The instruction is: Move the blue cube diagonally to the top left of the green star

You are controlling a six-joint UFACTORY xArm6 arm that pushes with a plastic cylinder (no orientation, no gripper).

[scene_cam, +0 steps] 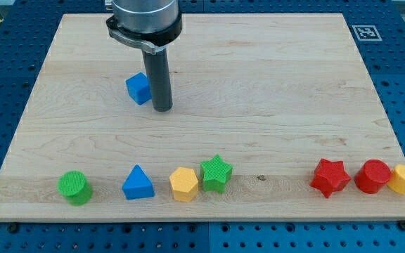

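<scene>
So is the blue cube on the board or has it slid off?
On the board: the blue cube sits flat on the wooden board, well inside its edges, touching my tip on the view's left.

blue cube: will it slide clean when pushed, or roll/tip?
The blue cube likely slides, not rolls: it sits on a flat face. It looks small and rigid, probably light. My tip sits by its right corner, so an off-centre push may spin it on the smooth wooden board.

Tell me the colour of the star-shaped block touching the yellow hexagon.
Green: the green star shows best in the camera view, at the view's bottom.
</scene>
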